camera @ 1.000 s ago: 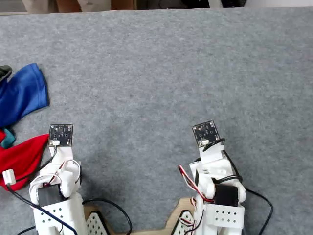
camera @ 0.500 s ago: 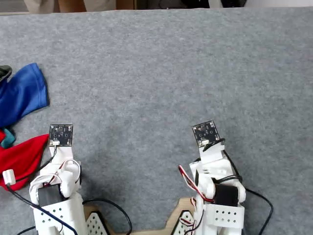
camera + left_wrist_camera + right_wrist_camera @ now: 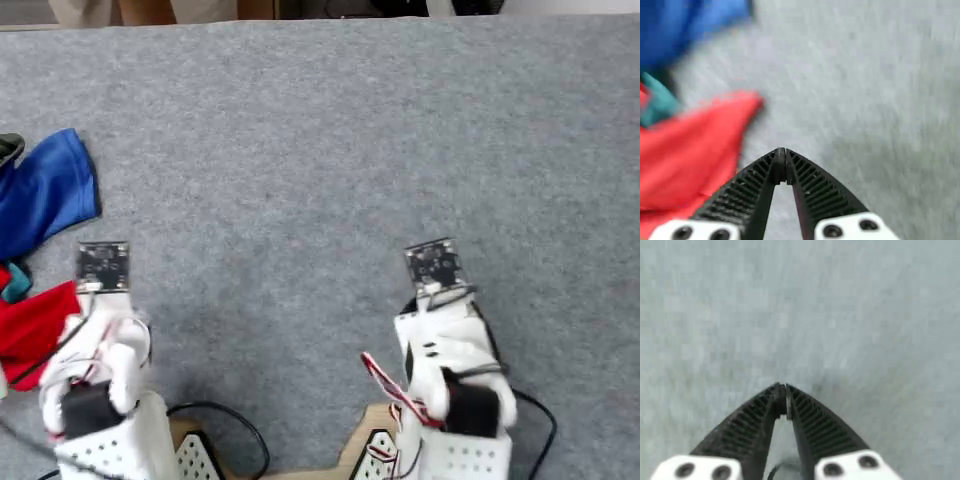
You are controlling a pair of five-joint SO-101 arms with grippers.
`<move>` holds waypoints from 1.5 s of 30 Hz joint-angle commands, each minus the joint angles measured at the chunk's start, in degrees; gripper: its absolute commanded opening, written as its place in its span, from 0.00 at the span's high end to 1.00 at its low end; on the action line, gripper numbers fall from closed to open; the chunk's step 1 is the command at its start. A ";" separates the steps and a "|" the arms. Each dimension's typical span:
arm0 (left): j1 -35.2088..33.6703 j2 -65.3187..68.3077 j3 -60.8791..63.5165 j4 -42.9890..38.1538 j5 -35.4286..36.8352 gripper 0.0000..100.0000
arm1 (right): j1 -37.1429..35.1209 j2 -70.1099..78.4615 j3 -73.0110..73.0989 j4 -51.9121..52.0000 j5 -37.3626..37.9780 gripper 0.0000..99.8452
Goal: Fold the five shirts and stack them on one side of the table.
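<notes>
Left claw [image 3: 781,167] is pinched together with nothing in it, and so is the right claw [image 3: 781,402]. Near the left claw, at nine o'clock, lies the crumpled red cloth shirt [image 3: 35,330]. The floppy blue cloth shirt [image 3: 50,190] sits at eleven o'clock. No shirt looks folded or stacked yet, so I think all the work is left.

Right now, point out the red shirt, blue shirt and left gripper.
Red shirt [image 3: 690,155], left wrist view, middle of cloth.
Blue shirt [image 3: 50,195], high view, middle of cloth.
Left gripper [image 3: 780,154], left wrist view, between closed fingertips.
</notes>
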 commanded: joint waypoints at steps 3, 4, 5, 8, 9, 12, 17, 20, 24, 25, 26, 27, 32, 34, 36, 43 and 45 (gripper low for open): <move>-4.92 -1.89 -21.45 -0.62 -3.52 0.98 | -0.75 -4.62 -15.25 -0.70 2.99 0.99; -5.54 -1.27 -24.44 -0.70 -4.57 0.98 | -1.19 -3.65 -17.10 -0.79 4.31 0.99; -6.42 -0.13 -26.90 -0.97 -5.71 0.98 | -1.36 -2.33 -18.95 -0.97 5.36 0.99; -12.22 7.43 -34.02 -3.69 -5.89 0.98 | -1.45 5.58 -26.33 -1.05 5.80 0.99; -14.59 11.03 -36.75 -5.19 -4.84 0.98 | -1.45 9.01 -29.49 -0.97 5.80 0.99; -20.57 24.31 -47.74 -6.59 -1.05 0.98 | -1.45 21.76 -41.10 -0.62 4.66 0.99; -23.12 48.66 -67.60 -2.02 -1.93 0.98 | -1.63 45.05 -62.73 3.43 -4.31 0.99; -23.65 61.93 -74.81 -1.32 -2.64 0.97 | -6.11 59.65 -73.27 10.81 -9.76 0.99; -26.20 77.32 -81.67 -1.49 -2.37 0.85 | -15.43 78.37 -86.64 22.95 -17.76 0.99; -27.34 80.66 -82.90 -1.41 -2.29 0.80 | -17.71 82.77 -89.89 24.88 -19.43 0.99; -28.48 83.56 -83.78 -1.41 -2.20 0.76 | -20.00 86.73 -92.79 26.29 -20.84 0.99; -29.54 86.55 -84.66 -1.41 -1.49 0.73 | -22.29 90.68 -95.43 26.90 -22.07 0.99; -34.02 98.51 -89.49 -1.85 4.84 0.65 | -31.43 106.33 -106.51 26.90 -27.16 0.95; -35.16 102.55 -90.99 -1.85 5.10 0.62 | -34.33 110.90 -109.93 26.90 -28.22 0.88; -35.43 106.42 -93.01 -1.85 5.27 0.61 | -36.88 114.95 -113.01 26.90 -28.31 0.81; -34.20 121.54 -96.88 -4.84 5.36 0.61 | -40.40 122.68 -118.11 26.90 -28.31 0.71; -34.20 124.79 -96.88 -5.54 5.36 0.62 | -40.31 123.65 -118.20 26.90 -28.31 0.71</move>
